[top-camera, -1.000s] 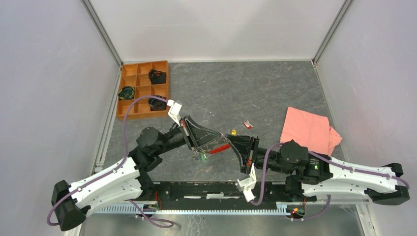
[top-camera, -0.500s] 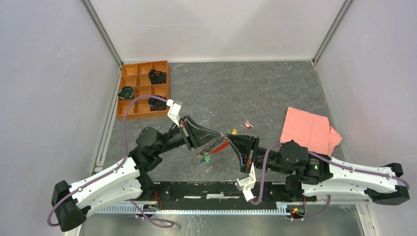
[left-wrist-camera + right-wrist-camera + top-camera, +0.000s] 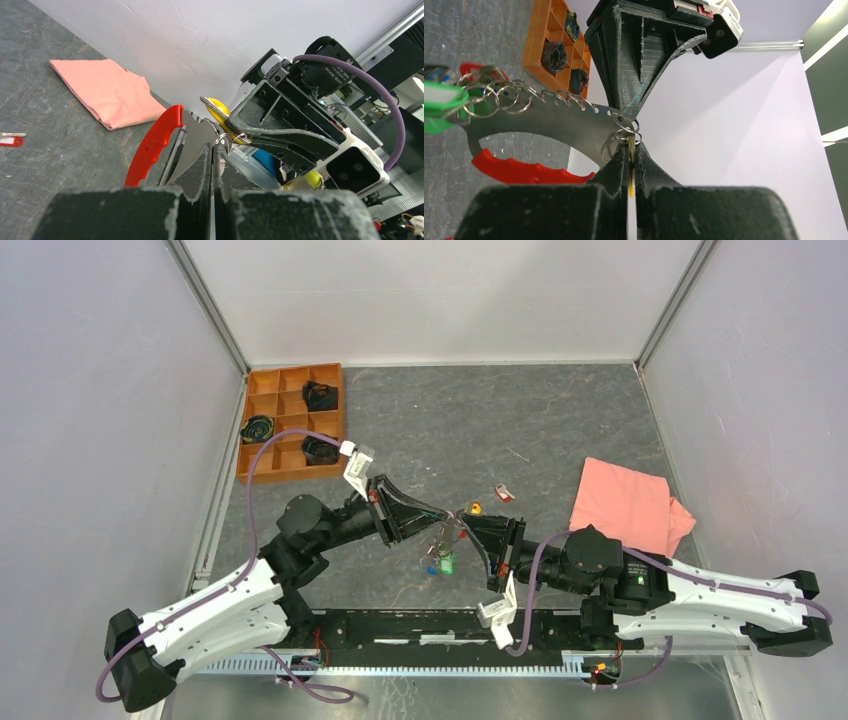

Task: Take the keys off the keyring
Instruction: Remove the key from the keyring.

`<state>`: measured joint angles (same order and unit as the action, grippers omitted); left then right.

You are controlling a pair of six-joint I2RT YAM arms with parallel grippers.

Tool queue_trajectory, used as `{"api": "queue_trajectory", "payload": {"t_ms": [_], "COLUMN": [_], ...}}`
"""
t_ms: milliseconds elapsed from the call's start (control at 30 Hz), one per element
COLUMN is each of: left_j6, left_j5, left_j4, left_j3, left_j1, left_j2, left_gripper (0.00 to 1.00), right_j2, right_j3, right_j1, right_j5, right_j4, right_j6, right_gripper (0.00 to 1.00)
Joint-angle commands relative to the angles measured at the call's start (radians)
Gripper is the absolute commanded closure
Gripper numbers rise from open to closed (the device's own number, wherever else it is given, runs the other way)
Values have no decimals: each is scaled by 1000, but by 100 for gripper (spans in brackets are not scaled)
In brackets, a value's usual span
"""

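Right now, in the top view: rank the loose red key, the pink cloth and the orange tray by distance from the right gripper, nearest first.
From the right gripper:
1. Red key: lying loose just beyond the fingertips, slightly right.
2. Pink cloth: off to the right side.
3. Orange tray: far left corner, across from the cloth.

No wording can be read for certain. In the left wrist view, a line of small pale lettering is on the other arm's black motor housing just by the purple cable, too small to make out.
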<state>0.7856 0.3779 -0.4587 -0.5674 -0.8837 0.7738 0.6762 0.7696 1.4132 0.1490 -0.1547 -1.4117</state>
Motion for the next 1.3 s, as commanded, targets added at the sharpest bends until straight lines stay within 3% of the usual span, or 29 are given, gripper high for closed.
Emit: {"api": "queue_trajectory", "payload": {"t_ms": [0, 1267], "left_j6": [-110, -285], "left_j5": [-25, 220], "left_j4": [47, 164], "left_j3": [-42, -91], "left_j1": [29, 27], "left_j2": [-13, 9], "left_gripper": [98, 98], "right_j2": [-13, 92], "right_j3": [26, 109], "right_j1": [13, 12], "right_j5": [14, 84], "right_j4": [76, 75], "right_j6": [-13, -81], "right_gripper": [100, 100]}}
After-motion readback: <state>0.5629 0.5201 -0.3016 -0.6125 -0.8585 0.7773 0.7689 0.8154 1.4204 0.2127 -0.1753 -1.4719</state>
